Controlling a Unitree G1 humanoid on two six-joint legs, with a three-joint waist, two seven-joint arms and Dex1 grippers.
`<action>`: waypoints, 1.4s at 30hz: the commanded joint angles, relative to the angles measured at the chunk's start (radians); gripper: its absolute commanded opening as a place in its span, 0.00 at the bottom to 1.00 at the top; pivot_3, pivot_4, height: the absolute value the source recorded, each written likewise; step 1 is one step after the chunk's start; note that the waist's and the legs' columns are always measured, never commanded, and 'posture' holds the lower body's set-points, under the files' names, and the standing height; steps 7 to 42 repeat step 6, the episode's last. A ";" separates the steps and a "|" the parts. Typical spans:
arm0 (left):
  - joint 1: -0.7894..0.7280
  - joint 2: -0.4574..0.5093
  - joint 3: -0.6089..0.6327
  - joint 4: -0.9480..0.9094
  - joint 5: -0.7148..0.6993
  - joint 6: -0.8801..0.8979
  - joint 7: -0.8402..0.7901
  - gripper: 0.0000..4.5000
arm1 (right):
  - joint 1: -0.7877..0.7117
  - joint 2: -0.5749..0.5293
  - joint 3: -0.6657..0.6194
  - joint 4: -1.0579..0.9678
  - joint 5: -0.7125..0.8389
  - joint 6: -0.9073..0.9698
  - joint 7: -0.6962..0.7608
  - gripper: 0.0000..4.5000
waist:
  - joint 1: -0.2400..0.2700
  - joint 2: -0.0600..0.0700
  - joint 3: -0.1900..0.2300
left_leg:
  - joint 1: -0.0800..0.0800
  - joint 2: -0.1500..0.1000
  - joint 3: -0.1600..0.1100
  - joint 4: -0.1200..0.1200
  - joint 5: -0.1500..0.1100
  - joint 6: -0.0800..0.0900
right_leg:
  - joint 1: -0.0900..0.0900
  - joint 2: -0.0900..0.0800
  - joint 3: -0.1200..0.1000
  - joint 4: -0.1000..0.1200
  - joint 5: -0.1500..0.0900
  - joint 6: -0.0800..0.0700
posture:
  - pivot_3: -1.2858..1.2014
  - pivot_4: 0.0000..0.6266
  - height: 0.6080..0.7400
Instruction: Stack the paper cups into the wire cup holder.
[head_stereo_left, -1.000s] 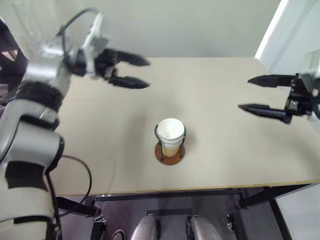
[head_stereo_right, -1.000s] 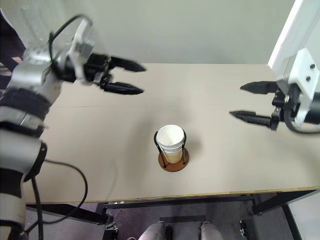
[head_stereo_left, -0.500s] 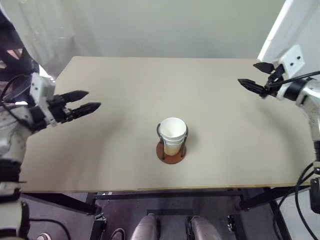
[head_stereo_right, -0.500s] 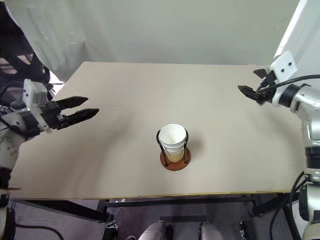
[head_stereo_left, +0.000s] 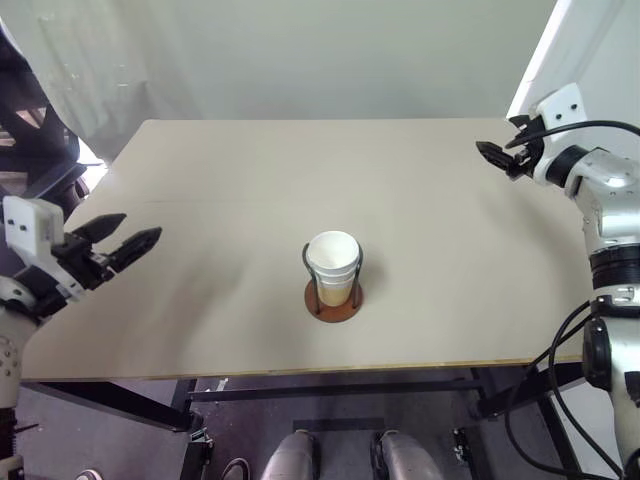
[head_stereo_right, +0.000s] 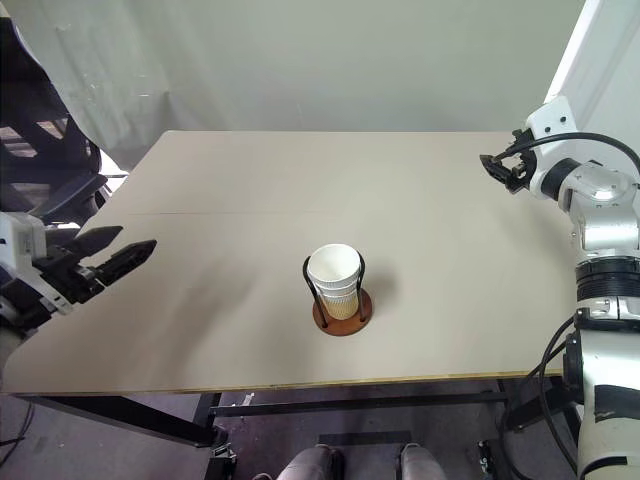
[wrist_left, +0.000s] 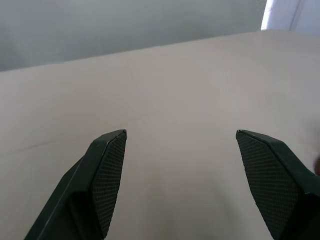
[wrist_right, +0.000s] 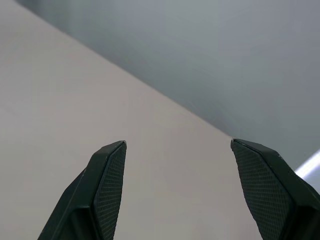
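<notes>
Standing near the middle of the table (head_stereo_left: 200, 170), toward its front edge, the wire cup holder (head_stereo_left: 333, 298) carries the paper cups (head_stereo_left: 333, 262) nested one inside another, the white rim and inside of the top one facing up. Thin dark wire loops rise on either side of the stack from the round reddish-brown base. The yellow-tan wall of a lower cup shows beneath the white upper ones.

At the table's left edge the left gripper (head_stereo_left: 125, 238) hangs with its two black fingers apart and nothing between them, well away from the holder. The left wrist view shows the same gap, with bare tabletop beyond the fingertips (wrist_left: 111, 155).

Near the far right corner the right gripper (head_stereo_left: 496, 152) hovers above the table, also well apart from the cups. Its fingers (wrist_right: 107, 170) stand spread in the right wrist view, empty, with table surface and a grey wall (wrist_right: 210, 55) behind.
</notes>
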 joint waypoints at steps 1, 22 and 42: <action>-0.012 0.004 0.039 -0.050 0.003 0.019 0.021 0.83 | -0.021 0.005 -0.035 -0.021 0.004 -0.015 -0.021 0.76 | -0.002 0.000 0.000 | 0.000 0.000 0.000 0.000 0.000 0.000 | -0.001 0.000 0.000 0.002 0.000 -0.001 | 0.52 0.24 1.00; -0.023 0.002 0.026 -0.063 0.017 0.051 0.047 0.83 | 0.010 0.008 -0.056 -0.076 0.063 0.005 0.066 0.76 | -0.002 0.000 0.000 | 0.000 0.000 -0.001 -0.001 0.000 -0.002 | -0.002 0.001 0.000 0.003 -0.002 -0.003 | 0.52 0.24 1.00; -0.023 0.002 0.026 -0.063 0.017 0.051 0.047 0.83 | 0.010 0.008 -0.056 -0.076 0.063 0.005 0.066 0.76 | -0.002 0.000 0.000 | 0.000 0.000 -0.001 -0.001 0.000 -0.002 | -0.002 0.001 0.000 0.003 -0.002 -0.003 | 0.52 0.24 1.00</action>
